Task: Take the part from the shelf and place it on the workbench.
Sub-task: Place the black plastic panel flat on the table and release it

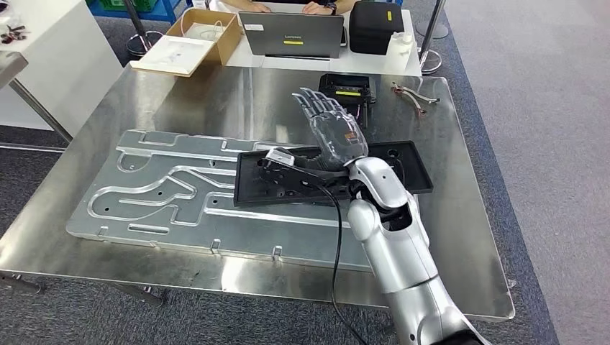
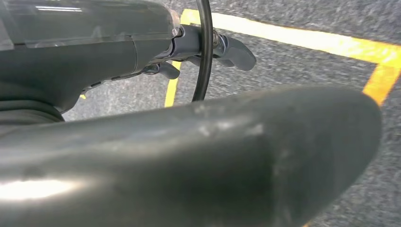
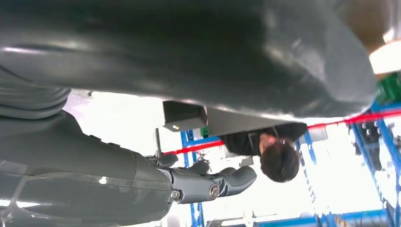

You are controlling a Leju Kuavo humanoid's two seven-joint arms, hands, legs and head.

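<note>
Head view: right robot hand [image 1: 331,128] raised over the steel counter [image 1: 467,215], fingers spread, holding nothing; black part [image 1: 403,169] lying flat on the counter, overlapping the grey machined plate [image 1: 165,194], just under the wrist; laptop [image 1: 291,34] and a person's hands [image 1: 316,7] at the far table.
Left wrist view: left robot hand [image 2: 208,47] over grey floor with yellow tape [image 2: 302,38]; fingers loosely extended, holding nothing.
Right wrist view: fingers [image 3: 222,182] apart, nothing held; person [image 3: 276,156] beyond.
</note>
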